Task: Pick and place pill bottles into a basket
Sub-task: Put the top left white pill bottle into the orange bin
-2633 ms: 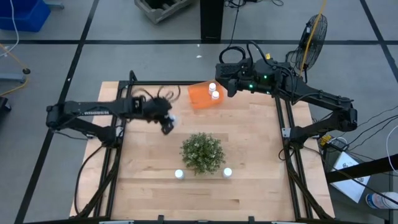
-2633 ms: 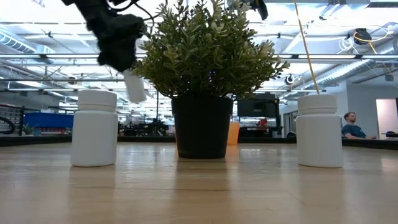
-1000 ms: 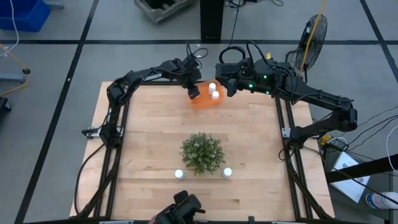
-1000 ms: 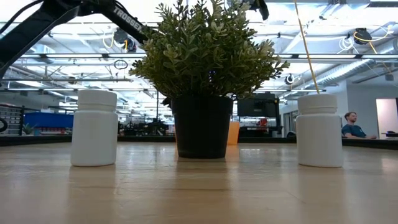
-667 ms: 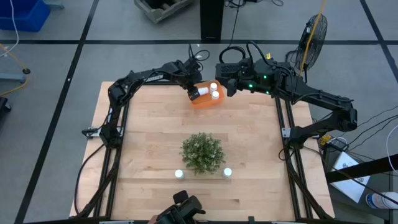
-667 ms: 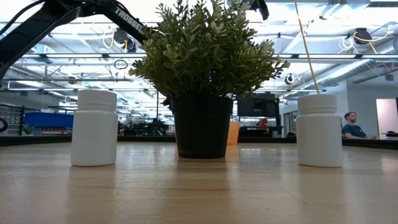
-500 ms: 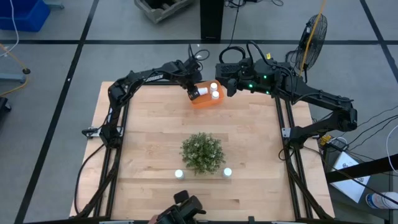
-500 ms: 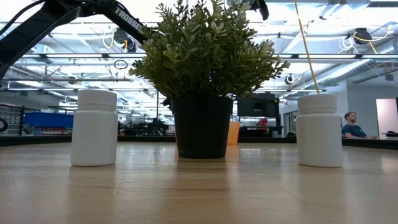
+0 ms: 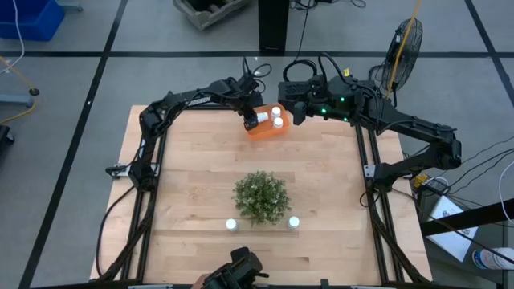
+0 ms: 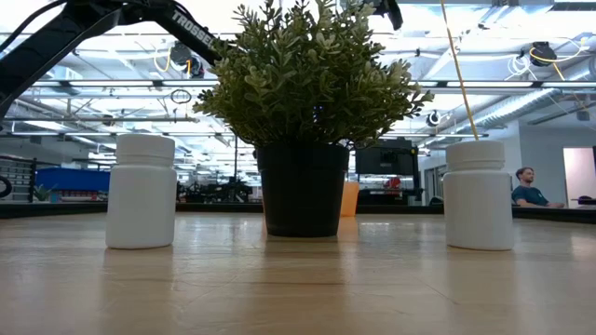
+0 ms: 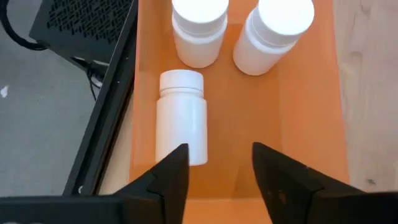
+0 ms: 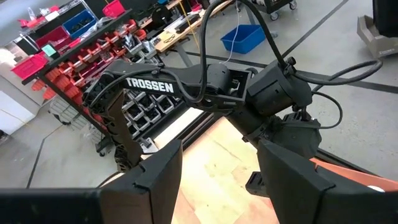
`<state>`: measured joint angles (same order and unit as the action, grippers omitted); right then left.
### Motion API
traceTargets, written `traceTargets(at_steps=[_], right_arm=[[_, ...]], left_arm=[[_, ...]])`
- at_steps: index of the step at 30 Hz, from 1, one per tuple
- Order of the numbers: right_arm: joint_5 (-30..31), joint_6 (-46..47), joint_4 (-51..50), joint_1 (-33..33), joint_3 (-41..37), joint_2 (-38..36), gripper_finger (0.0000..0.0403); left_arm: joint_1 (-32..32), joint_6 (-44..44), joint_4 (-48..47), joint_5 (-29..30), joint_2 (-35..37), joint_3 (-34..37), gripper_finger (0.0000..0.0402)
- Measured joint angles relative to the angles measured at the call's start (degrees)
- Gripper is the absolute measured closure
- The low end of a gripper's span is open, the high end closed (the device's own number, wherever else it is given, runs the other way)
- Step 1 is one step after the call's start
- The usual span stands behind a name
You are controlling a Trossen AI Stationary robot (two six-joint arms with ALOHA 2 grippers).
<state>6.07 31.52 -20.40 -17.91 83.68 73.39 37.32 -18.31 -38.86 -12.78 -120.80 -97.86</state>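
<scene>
Orange basket: 2 bottles upright, 1 lying; 2 on table.

basket at table's far edge | three pill bottles inside | plant mid-table | two pill bottles near side, flanking plant

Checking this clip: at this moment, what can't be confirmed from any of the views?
- Low view: the basket is mostly hidden behind the plant; its contents don't show.
- Left wrist view: the basket's near end is covered by the left gripper, jaws open over a lying pill bottle.
- Right wrist view: the right gripper, jaws open, faces the left arm; only one bottle's top just shows.
- High view: bottle labels are too small.
</scene>
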Motion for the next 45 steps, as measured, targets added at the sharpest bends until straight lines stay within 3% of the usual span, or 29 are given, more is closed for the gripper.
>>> traceTargets(at_steps=[4, 8, 23, 31, 36, 45], right_arm=[[0.0, -1.1, 0.0, 0.0, 0.0, 0.0, 0.0202], [-0.1, -1.2, 0.0, 0.0, -1.0, 0.0, 0.0202], [-1.9, -0.8, 0.0, 0.0, -3.5, -0.7, 0.0202], [-3.5, -1.2, 0.1, -0.4, -3.5, -0.7, 0.0202], [-6.1, -1.6, 0.1, -1.2, -3.5, -0.7, 0.0202], [-6.4, -2.4, 0.2, -1.3, -3.5, -0.7, 0.0202]], left_arm=[[-0.1, -2.6, 0.2, -0.6, 0.0, 0.0, 0.0179], [-1.0, -6.6, 0.0, -2.2, 0.0, 0.0, 0.0169], [-1.3, -4.1, 2.6, 2.4, -2.0, 0.0, 0.0251], [-1.5, -2.5, 2.6, 4.1, -5.5, 0.0, 0.0265], [-1.5, -2.3, 3.1, 4.3, -5.2, 0.0, 0.0245], [-1.9, -1.5, 3.9, 6.5, -2.7, 0.0, 0.0169]])
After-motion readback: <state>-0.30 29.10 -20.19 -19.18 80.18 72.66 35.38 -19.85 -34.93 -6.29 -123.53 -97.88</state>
